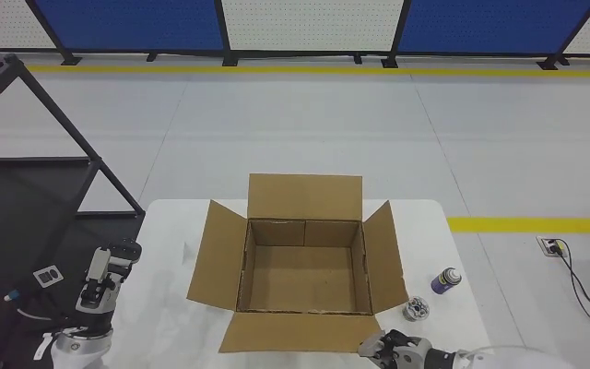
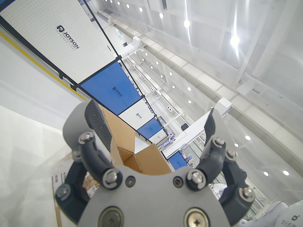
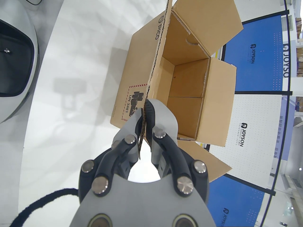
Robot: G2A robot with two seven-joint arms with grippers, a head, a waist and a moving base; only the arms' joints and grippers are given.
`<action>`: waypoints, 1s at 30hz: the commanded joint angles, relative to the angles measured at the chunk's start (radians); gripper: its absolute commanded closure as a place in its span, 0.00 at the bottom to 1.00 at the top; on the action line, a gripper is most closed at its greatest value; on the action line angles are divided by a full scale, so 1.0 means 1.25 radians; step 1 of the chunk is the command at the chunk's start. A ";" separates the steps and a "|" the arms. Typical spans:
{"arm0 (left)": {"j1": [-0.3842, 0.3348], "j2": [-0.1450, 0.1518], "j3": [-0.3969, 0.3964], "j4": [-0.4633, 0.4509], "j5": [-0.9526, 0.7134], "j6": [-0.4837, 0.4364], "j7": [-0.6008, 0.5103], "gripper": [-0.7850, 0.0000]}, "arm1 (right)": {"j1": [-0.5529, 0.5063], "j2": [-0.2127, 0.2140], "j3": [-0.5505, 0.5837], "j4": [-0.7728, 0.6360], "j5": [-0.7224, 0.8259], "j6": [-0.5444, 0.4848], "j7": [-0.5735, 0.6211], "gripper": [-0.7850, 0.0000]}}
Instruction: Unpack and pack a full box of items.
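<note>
Right pincer (image 1: 369, 348) at 6 o'clock of box (image 1: 304, 267): cut by the frame edge. Near flap (image 3: 165, 48) edge is hidden between its fingers (image 3: 163, 119). Round item (image 1: 417, 308) at 4 o'clock of box: too small to ID. Left wrist view: box partly behind left pincer (image 2: 152, 109).

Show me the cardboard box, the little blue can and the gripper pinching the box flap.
cardboard box (image 1: 304, 196): top view, far flap.
little blue can (image 1: 446, 280): top view, its body.
right gripper (image 3: 144, 114): right wrist view, between fingertips clamping the flap.
</note>
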 commanded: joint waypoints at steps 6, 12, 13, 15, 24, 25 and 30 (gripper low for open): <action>0.000 0.000 0.000 0.000 0.000 0.000 0.000 0.00 | 0.006 -0.004 0.036 0.000 0.098 -0.006 0.034 1.00; 0.000 0.000 0.000 0.000 0.000 0.000 0.000 0.00 | 0.012 -0.007 0.061 0.000 0.123 0.000 0.021 1.00; 0.000 0.000 0.000 0.000 0.000 0.000 0.000 0.00 | 0.012 -0.008 0.063 0.000 0.124 0.001 0.018 1.00; 0.000 0.000 0.000 0.000 0.000 0.000 0.000 0.00 | 0.012 -0.009 0.067 0.000 0.126 0.002 0.015 1.00; 0.000 0.000 0.000 0.000 0.000 0.000 0.000 0.00 | 0.011 -0.014 0.070 0.000 0.174 -0.007 0.065 1.00; 0.000 0.000 0.000 0.000 0.000 0.000 0.000 0.00 | 0.013 -0.014 0.069 0.000 0.178 -0.012 0.072 1.00; 0.000 0.000 0.000 0.000 0.000 0.000 0.000 0.00 | 0.036 -0.017 0.052 0.000 0.184 -0.042 0.090 0.00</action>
